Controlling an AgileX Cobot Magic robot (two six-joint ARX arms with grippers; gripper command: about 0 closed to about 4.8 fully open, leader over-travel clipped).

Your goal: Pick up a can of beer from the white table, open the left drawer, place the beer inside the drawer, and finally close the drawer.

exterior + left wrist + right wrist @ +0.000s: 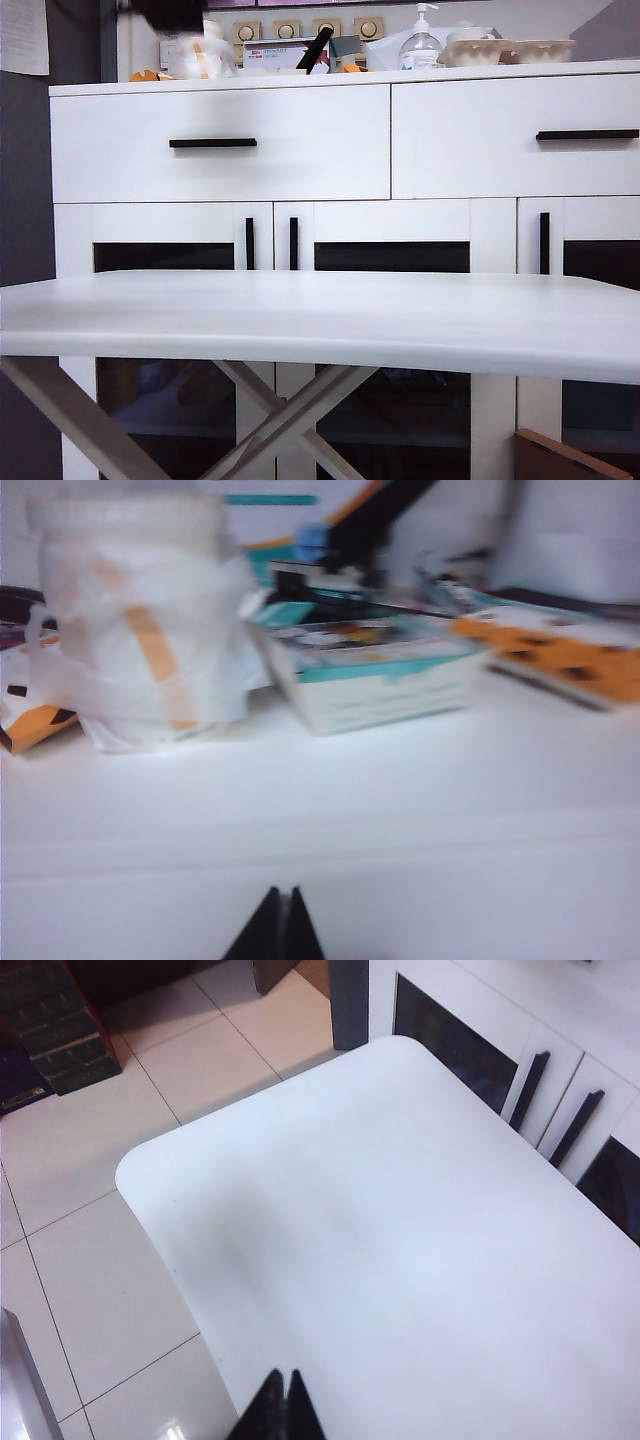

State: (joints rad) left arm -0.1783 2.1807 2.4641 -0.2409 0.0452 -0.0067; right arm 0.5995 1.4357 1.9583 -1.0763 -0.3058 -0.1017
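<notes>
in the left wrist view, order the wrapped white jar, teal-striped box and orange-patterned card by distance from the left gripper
Left gripper, shut, over the cabinet top:
1. Wrapped white jar, to one side of the gripper.
2. Teal-striped box, centre, slightly farther back.
3. Orange-patterned card, far on the opposite side.

I see very little of my robot. My left gripper (279, 927) is just two thin black fingertips, pointed and pressed together like a small dark tent. My right gripper (281, 1408) looks the same: two black pointed tips, smooth and plain. At the upper left of the exterior view I see a blurry dark shape.
</notes>
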